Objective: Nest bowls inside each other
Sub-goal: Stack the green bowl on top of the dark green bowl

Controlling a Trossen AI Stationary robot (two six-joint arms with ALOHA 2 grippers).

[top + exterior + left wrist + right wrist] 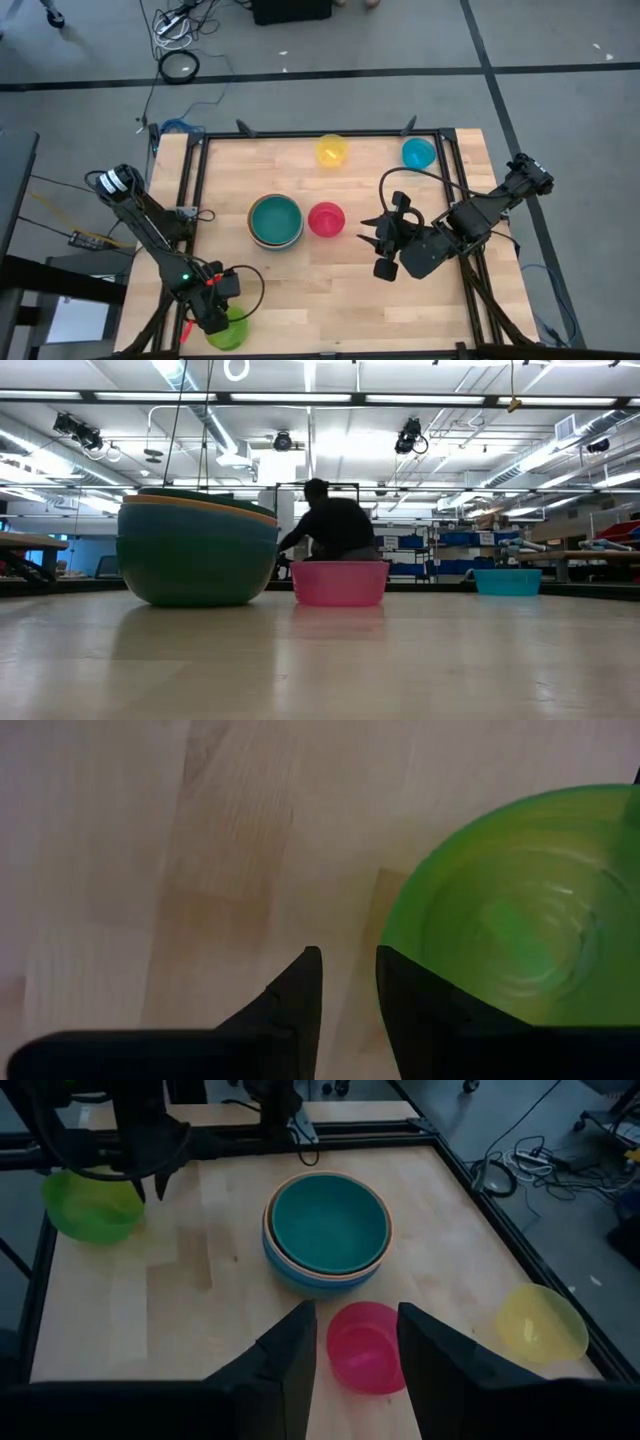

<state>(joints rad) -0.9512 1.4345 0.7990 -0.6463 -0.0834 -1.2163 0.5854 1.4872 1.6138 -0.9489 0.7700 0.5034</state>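
A lime green bowl (pixel 232 333) (pixel 520 920) stands upright near the table's front left corner. My left gripper (pixel 218 314) (pixel 348 968) points down at its rim, open; one finger stands over bare wood and the other's tip covers the rim edge. My right gripper (pixel 373 236) (pixel 355 1318) hangs open, high above the table's middle right, with nothing between its fingers. Below it sits a pink-red bowl (pixel 366 1346). Beside that is a stack of nested bowls (pixel 275 220) (pixel 328 1230), teal innermost. A yellow bowl (pixel 331 151) and a cyan bowl (pixel 418 153) stand near the far edge. My left gripper comes at the lime green bowl's rim (pixel 388 925) from above, pointing steeply down. One fingertip (pixel 395 970) hides that stretch of rim, so I cannot tell whether it touches. The bowl rests flat on the table.
A black frame rail (pixel 320 132) runs around the table. Bare wood lies between the lime bowl and the stack, and along the near edge. In the low view a person (pixel 330 525) bends over in the room behind the table.
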